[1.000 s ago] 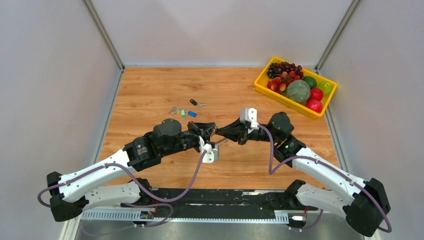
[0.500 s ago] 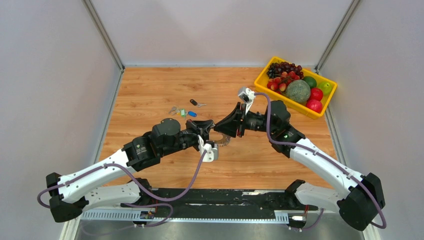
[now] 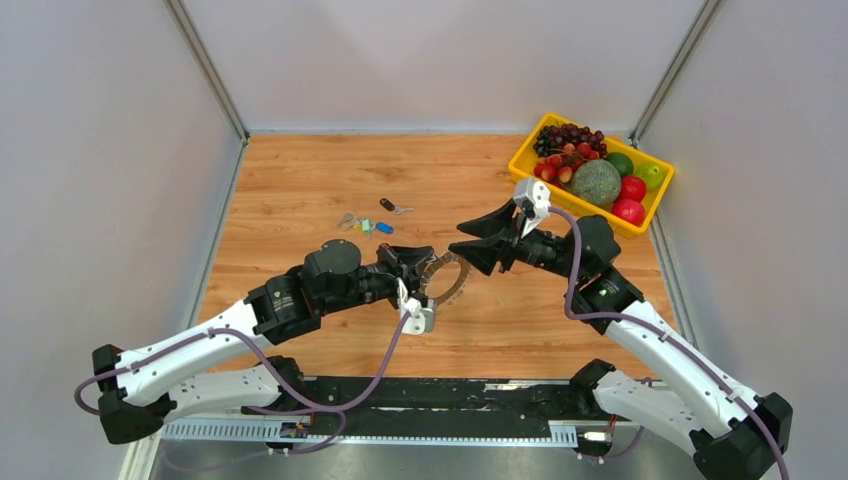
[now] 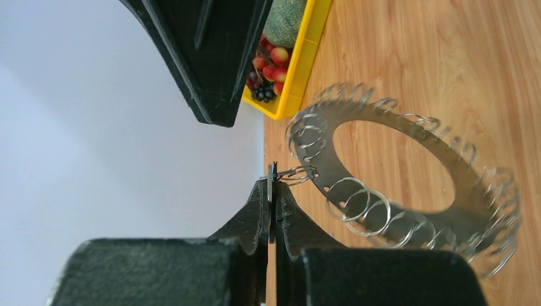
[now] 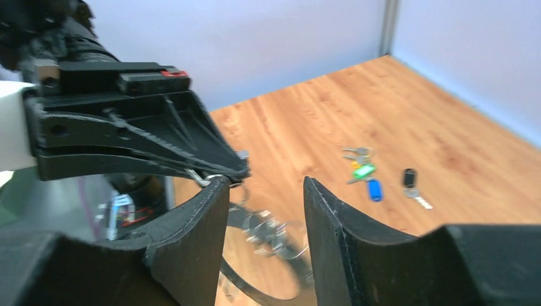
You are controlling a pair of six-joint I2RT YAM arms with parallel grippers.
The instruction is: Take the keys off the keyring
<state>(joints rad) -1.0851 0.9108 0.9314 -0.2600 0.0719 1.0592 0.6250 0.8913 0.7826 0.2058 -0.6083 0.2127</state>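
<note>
Shiny grey metal keyring [image 4: 421, 223], rimmed with wire coils; smooth wood-grain table [image 3: 300, 180]; matt black plastic left gripper [image 4: 273, 191]; glossy yellow plastic crate [image 3: 575, 203].

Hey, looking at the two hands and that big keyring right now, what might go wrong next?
1. The left hand is shut on just one thin wire loop at the rim of the keyring, so the ring could twist or slip free.
2. The right hand is open close beside that rim; closing in, a finger may knock the ring instead of catching a loop.

The keyring [image 4: 418, 224] is grey, the crate [image 3: 570, 203] yellow (fruit [image 3: 631, 187] red, green).
</note>
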